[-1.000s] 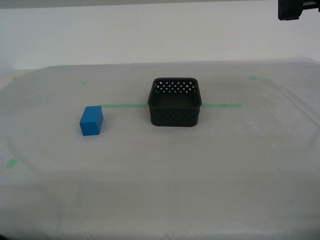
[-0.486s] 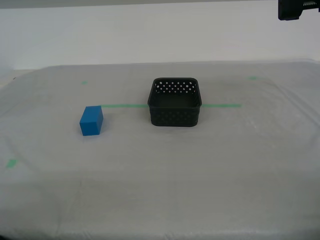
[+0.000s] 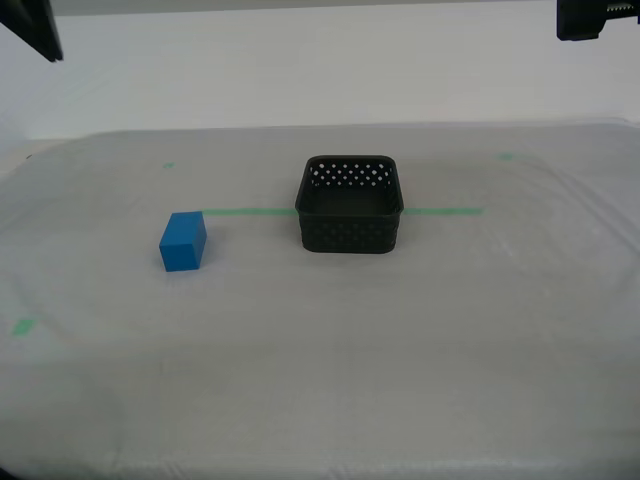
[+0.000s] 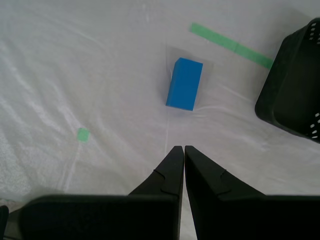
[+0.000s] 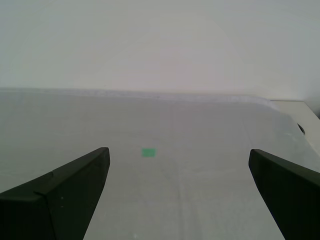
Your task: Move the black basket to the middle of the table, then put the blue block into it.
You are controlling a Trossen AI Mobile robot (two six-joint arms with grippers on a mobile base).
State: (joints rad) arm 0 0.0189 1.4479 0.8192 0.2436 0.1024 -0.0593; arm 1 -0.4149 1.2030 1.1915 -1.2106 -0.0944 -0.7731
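Note:
The black basket (image 3: 350, 205) stands upright and empty near the table's (image 3: 420, 340) middle, on the green tape line (image 3: 445, 211). The blue block (image 3: 183, 242) lies on the sheeting toward the exterior view's left of it, apart from it. The second wrist view shows my second gripper (image 4: 180, 147) shut on nothing, hovering above the table short of the blue block (image 4: 185, 83), with the basket's wall (image 4: 292, 90) off to one side. My first gripper (image 5: 178, 152) is open and empty, facing bare sheeting, a small green mark (image 5: 148, 152) and the wall.
Dark arm parts poke in at the exterior view's top left corner (image 3: 30, 28) and top right corner (image 3: 595, 18). Small green tape marks (image 3: 22, 326) dot the sheeting. A white wall backs the table's far edge.
A dark arm part has come into the exterior view's top left corner. The basket and the block have not moved.

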